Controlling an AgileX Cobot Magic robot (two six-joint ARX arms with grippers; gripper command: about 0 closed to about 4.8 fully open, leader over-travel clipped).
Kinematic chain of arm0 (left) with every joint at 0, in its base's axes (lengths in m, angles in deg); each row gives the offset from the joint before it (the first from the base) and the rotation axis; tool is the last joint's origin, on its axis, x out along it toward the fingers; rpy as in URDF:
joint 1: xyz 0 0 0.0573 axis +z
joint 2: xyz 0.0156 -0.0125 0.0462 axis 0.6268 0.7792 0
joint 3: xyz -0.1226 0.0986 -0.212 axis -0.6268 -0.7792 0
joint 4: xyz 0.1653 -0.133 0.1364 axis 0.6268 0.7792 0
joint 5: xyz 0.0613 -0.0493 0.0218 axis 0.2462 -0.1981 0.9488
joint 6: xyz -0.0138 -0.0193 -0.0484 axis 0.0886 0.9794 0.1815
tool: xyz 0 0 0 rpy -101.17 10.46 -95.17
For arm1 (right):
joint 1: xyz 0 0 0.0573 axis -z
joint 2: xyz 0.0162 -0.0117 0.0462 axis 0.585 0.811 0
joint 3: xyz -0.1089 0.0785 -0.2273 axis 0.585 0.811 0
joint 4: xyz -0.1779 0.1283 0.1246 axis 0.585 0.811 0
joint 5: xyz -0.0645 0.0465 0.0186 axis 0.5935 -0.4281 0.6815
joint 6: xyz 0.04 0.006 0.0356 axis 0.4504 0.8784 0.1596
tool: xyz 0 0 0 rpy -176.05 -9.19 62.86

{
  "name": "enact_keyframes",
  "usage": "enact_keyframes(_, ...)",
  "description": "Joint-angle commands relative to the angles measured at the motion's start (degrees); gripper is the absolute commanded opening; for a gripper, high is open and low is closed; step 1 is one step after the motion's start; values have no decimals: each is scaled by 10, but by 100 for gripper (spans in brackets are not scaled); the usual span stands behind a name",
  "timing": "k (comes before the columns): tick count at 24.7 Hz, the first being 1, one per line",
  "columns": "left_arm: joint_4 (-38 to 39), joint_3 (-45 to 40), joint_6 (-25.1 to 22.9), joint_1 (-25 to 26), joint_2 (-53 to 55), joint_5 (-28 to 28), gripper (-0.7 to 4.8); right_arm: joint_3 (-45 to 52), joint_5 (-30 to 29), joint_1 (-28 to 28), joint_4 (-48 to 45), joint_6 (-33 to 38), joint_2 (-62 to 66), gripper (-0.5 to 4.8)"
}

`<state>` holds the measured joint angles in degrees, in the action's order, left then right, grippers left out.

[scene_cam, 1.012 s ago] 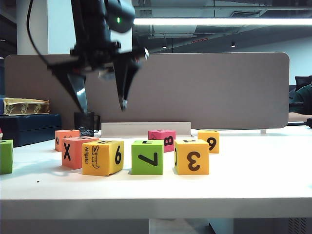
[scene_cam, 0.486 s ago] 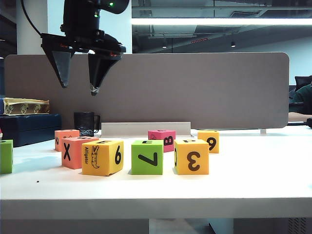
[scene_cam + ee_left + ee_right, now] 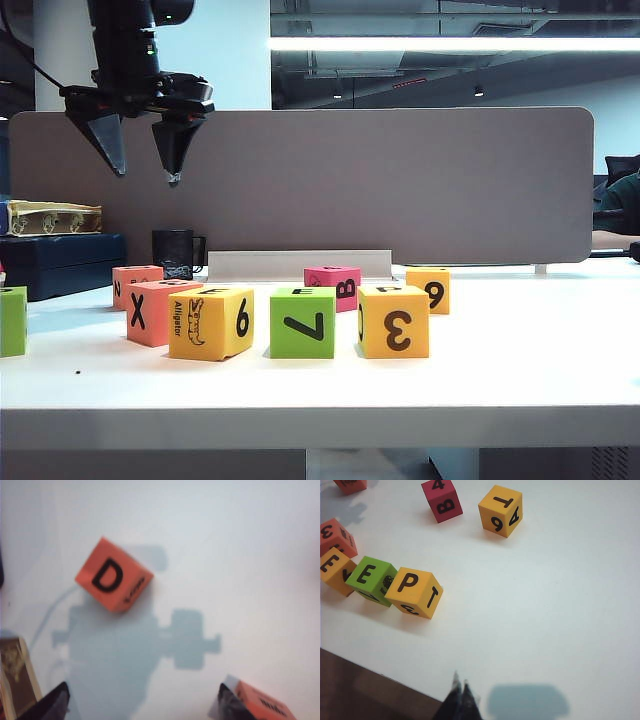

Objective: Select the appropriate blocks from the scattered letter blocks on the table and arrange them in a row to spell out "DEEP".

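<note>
In the exterior view a row stands near the front of the table (image 3: 520,370): yellow alligator "6" cube (image 3: 210,322), green "7" cube (image 3: 302,321), yellow "3" cube (image 3: 393,320). Behind the coral X cube (image 3: 150,312) sits the small coral cube (image 3: 133,282). My left gripper (image 3: 146,177) hangs open, high above the table's left part. In the left wrist view it (image 3: 141,705) is empty, with a coral cube showing "D" (image 3: 112,580) lying below and ahead of it. In the right wrist view, my right gripper (image 3: 460,690) is shut and empty over the front edge, away from the yellow P (image 3: 412,592) and green E (image 3: 370,579).
A pink B cube (image 3: 333,285) and a yellow "9" cube (image 3: 428,288) stand behind the row. A green cube (image 3: 12,320) sits at the far left. A dark mug (image 3: 175,252), stacked boxes (image 3: 55,262) and a grey partition (image 3: 400,180) line the back.
The left gripper has swung left and risen a little, its wrist turning, and has stayed open. The blocks have not moved.
</note>
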<state>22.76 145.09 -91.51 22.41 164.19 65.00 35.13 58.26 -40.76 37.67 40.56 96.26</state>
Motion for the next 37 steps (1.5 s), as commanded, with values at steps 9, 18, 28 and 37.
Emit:
enact_keyframes(9, -146, 2, -102, 33, 63, -58, 376, -3, -5, 0, -13, -2, 0, -1)
enact_keyframes(18, -176, 2, -171, 56, 105, -72, 372, -3, -138, 0, -69, -1, 1, -1)
enact_keyframes(28, -228, 1, -210, 94, 132, -133, 377, -3, -245, 0, -155, 1, 4, -1)
enact_keyframes(37, -238, 1, -290, 111, 167, -139, 449, -3, -244, 0, -132, 1, 5, -1)
